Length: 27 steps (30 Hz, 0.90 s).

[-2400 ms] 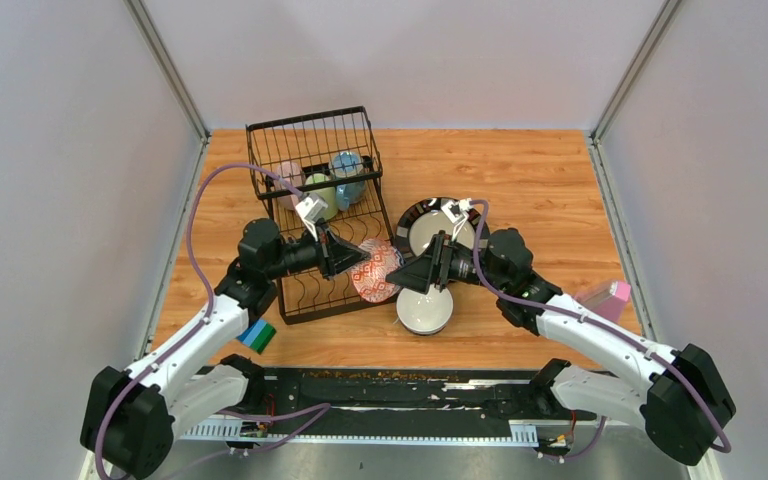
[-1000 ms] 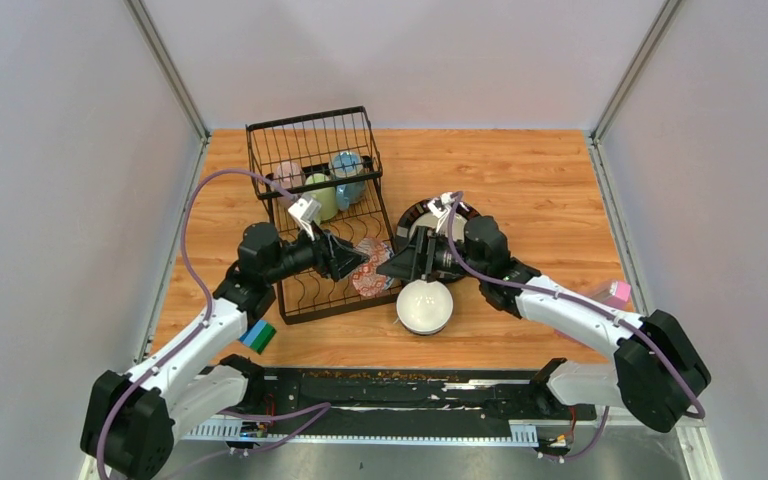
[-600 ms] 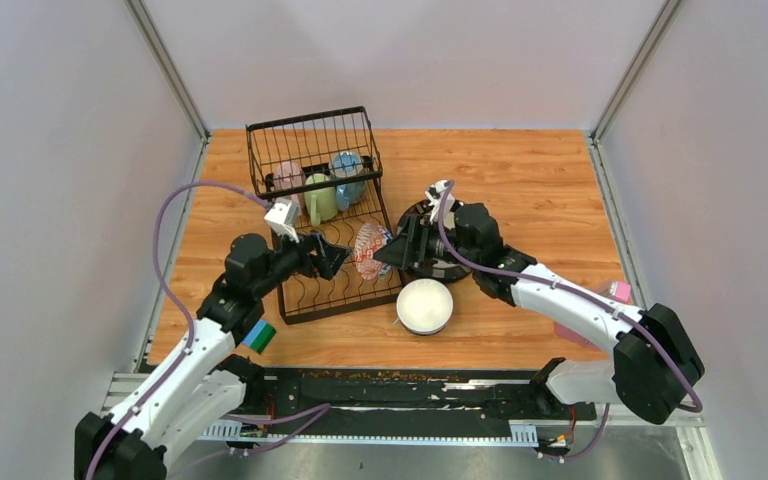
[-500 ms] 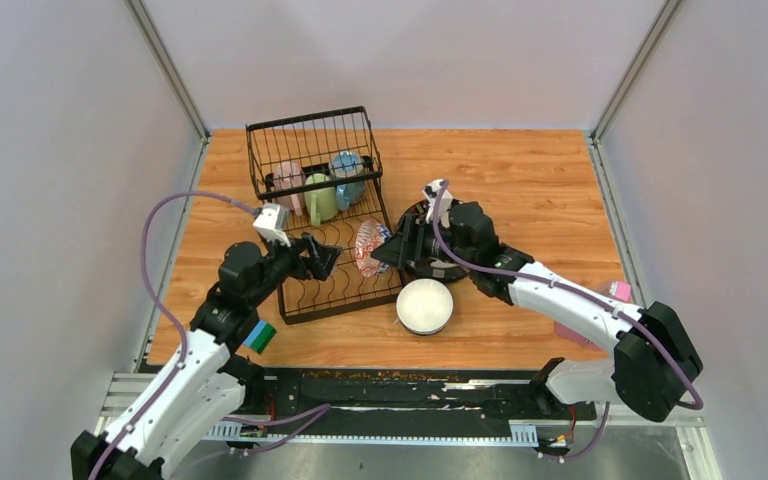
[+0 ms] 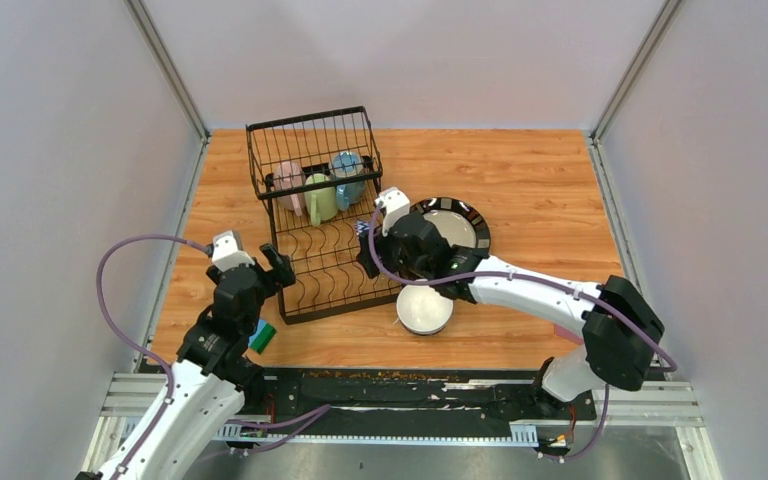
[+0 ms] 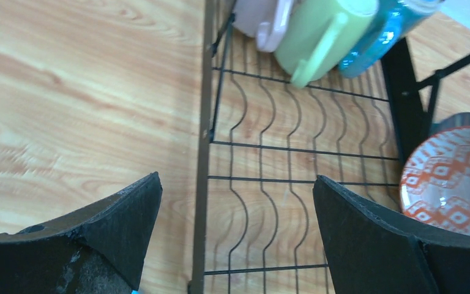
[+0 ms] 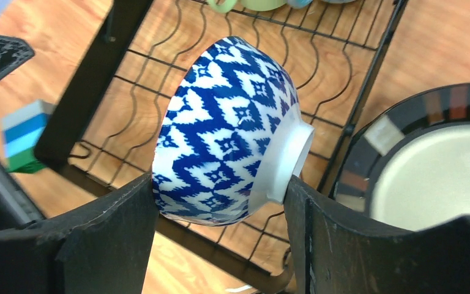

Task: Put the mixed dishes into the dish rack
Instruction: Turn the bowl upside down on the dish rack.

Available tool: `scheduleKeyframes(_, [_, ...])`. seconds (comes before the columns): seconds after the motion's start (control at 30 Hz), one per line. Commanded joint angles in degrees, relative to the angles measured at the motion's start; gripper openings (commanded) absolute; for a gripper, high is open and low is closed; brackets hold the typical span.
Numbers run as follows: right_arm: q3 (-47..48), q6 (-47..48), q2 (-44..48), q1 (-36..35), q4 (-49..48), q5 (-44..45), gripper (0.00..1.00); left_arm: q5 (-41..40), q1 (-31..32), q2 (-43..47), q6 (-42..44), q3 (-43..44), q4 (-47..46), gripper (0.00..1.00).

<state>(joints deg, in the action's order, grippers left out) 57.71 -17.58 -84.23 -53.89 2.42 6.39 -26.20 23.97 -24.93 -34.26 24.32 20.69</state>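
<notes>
Over the dish rack, your right pincer grips the blue bowl. Your left pincer is spread wide, holding nothing.

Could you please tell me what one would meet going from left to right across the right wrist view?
Blue-green striped sponge block → blue-and-white patterned ceramic bowl, tipped on its side → round black-rimmed cream ceramic plate.

The bowl is blue-white zigzag outside, orange-white inside; rack black.
</notes>
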Motion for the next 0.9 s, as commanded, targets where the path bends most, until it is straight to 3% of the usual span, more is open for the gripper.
scheduleKeyframes(0.0, [5.9,12.4,-3.0,-2.9,-2.8,10.7,0.37,-5.3,0.1,-0.3,-4.4,-2.2,1.7,1.00])
scheduleKeyframes(0.33, [13.1,25.6,-13.8,-5.3,-2.6,17.1,0.37,-3.7,0.1,-7.4,-4.9,-3.0,-0.7,1.00])
scheduleKeyframes(0.87, [17.0,43.7,-24.6,-6.7,-10.2,25.7,0.40,-4.9,0.1,3.9,-4.1,-5.9,1.8,1.00])
